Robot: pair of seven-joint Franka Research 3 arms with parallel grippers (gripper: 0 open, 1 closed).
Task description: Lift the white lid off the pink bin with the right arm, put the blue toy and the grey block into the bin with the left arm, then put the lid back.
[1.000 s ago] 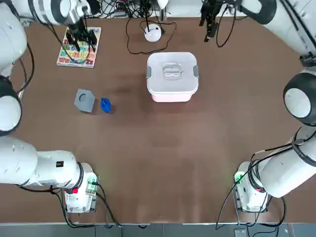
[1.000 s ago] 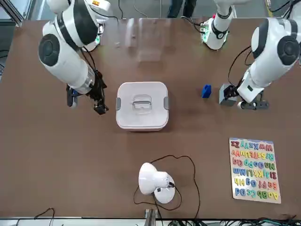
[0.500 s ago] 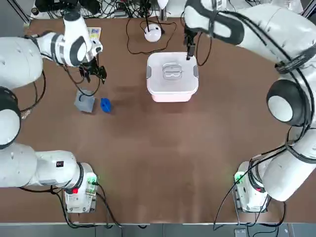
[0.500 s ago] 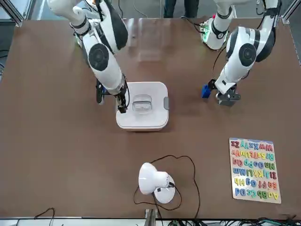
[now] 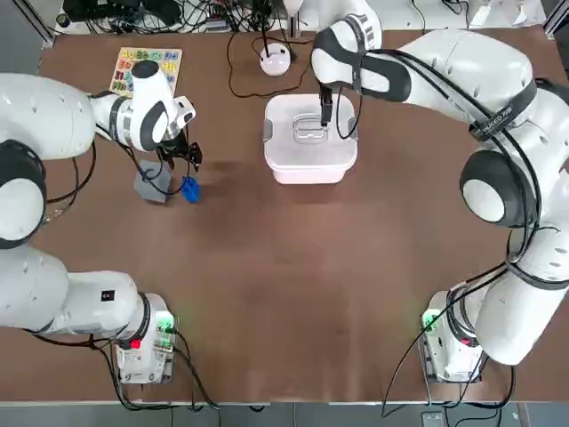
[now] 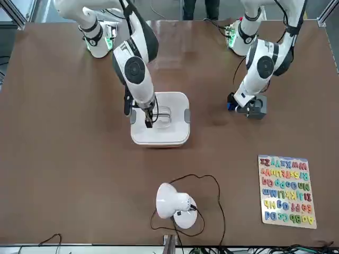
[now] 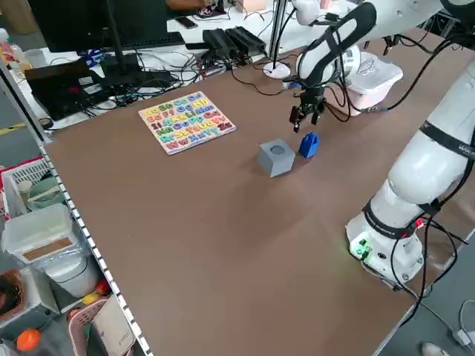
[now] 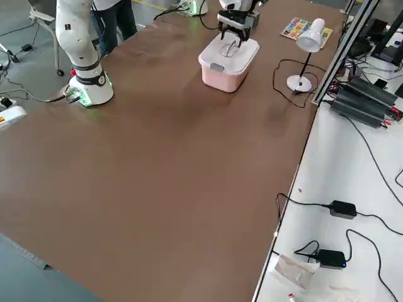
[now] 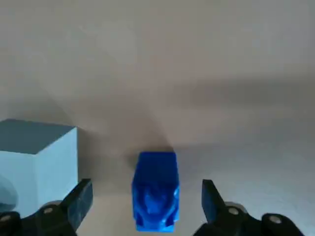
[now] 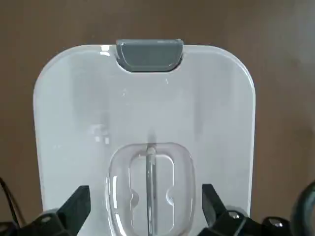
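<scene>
Hovering over the white lid (image 5: 310, 130), our right claw (image 5: 325, 114) is pointing straight down with its two fingers spread apart and pinching nothing. Through the right wrist camera we are seeing the lid's sunken handle (image 10: 150, 189) sitting directly between the spread fingers (image 10: 74, 206), and one grey side clip (image 10: 149, 54) lying beyond the handle at the far edge of the lid. The lid is sitting closed on the pink bin (image 5: 309, 173), whose pale wall is showing just under the lid's edge on the side nearer our bases. Our left claw (image 5: 185, 158) is hanging low over the brown table (image 5: 293, 285), also with its fingers spread wide and gripping nothing. Through the left wrist camera we are seeing the blue toy (image 9: 155, 191) resting on the table right between the two open fingertips (image 9: 78, 201), apart from both. The grey block (image 9: 37, 164) is standing just outside one of those fingers, beside the toy; in the overhead view the block (image 5: 153, 181) is partly hidden under the claw's wrist, with the toy (image 5: 189, 189) just beside it. Farther off from both claws, a letter puzzle board (image 5: 146, 70) and a small white lamp (image 5: 274, 60) with a black cable are lying near the table's far edge.
</scene>
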